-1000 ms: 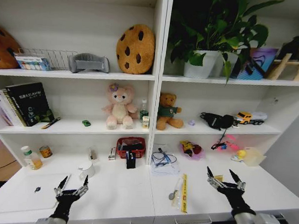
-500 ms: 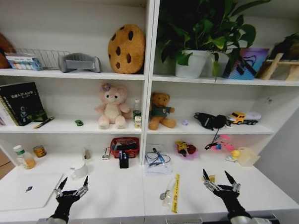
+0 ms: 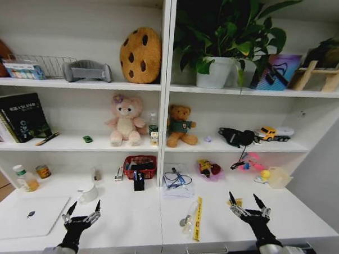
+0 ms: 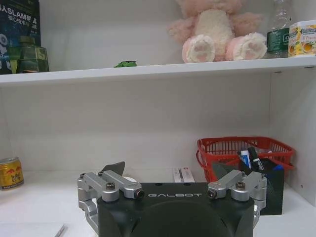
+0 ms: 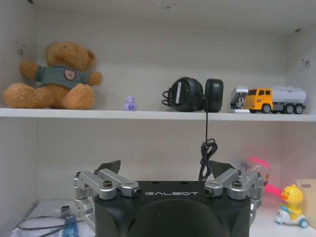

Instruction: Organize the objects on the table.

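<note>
The white table (image 3: 132, 222) carries a slim silver laptop (image 3: 27, 217) at its left end and a green-capped jar (image 3: 21, 178) behind it. A tiny green toy car (image 3: 88, 138) (image 4: 126, 63) sits on the shelf above, near a dark pen (image 3: 47, 138) beside the books. A blue pen (image 3: 176, 175) lies on a notebook among cables. My left gripper (image 3: 83, 209) (image 4: 170, 170) hovers open over the table's front left, just right of the laptop. My right gripper (image 3: 248, 201) (image 5: 165, 165) hovers open over the front right, holding nothing.
A white mug (image 3: 89, 192), a red basket (image 3: 140, 164) and a black pen holder (image 3: 139, 181) stand mid-table. A yellow strip (image 3: 198, 217) lies near the front. Toys (image 3: 209, 169) and a duck (image 3: 265, 174) sit at the back right. Shelves hold plush bears, headphones and a plant.
The whole picture has slid a little left as the camera turned. Both grippers keep the same open pose well above the table front.
</note>
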You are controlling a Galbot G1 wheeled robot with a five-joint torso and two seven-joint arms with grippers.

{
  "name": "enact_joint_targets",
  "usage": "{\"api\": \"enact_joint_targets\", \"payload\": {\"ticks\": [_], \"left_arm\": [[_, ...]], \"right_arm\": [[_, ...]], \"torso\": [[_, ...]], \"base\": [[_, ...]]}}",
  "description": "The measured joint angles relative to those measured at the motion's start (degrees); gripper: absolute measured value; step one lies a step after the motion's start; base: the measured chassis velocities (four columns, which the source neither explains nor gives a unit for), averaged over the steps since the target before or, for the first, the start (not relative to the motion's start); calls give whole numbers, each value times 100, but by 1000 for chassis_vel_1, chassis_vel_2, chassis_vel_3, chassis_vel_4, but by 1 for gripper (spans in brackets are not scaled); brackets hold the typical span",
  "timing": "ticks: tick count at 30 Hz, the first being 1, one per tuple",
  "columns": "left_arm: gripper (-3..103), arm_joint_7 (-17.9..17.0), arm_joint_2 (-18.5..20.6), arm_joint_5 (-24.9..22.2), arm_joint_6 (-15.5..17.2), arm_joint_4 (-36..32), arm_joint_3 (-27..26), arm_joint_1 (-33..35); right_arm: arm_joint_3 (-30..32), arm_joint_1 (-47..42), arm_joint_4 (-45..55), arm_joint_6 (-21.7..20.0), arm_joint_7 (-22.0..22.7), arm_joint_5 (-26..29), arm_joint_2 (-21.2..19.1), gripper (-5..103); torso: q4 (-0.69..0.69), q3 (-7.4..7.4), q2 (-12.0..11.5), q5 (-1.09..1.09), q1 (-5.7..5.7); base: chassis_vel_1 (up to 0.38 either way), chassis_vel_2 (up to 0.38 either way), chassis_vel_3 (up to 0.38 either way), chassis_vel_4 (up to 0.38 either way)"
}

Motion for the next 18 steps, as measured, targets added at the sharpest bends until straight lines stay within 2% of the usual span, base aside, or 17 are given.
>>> {"api": "enact_joint_targets", "payload": {"ticks": [3,5,6,9,12,18], "left_arm": [[99,1,5,3,0,19,6,1],[99,2,8,4,1,28,13,1],[99,2,8,4,1,28,13,1],[99,2,1,13,-5,46,14,7],[99,2,-9,33,-18,75,17,18],[99,4,-6,50,-21,122,26,12]], "right_arm": [[27,156,-365,-100,-9,87,-242,100],[37,354,-750,-251,-49,189,-578,100],[37,354,-750,-251,-49,189,-578,100],[-10,738,-1547,-496,-92,478,-1058,100],[-95,1067,-2049,-683,-94,644,-1270,100],[-349,1680,-2679,-899,-33,842,-1450,100]], "torso": [[0,0,0,2,0],[0,0,-1,2,0],[0,0,-1,2,0],[1,0,0,2,0],[1,0,-1,2,0],[2,0,-2,1,0]], "base": [[0,0,0,0],[0,0,0,0],[0,0,0,0],[0,0,0,0],[0,0,0,0],[0,0,0,0]]}}
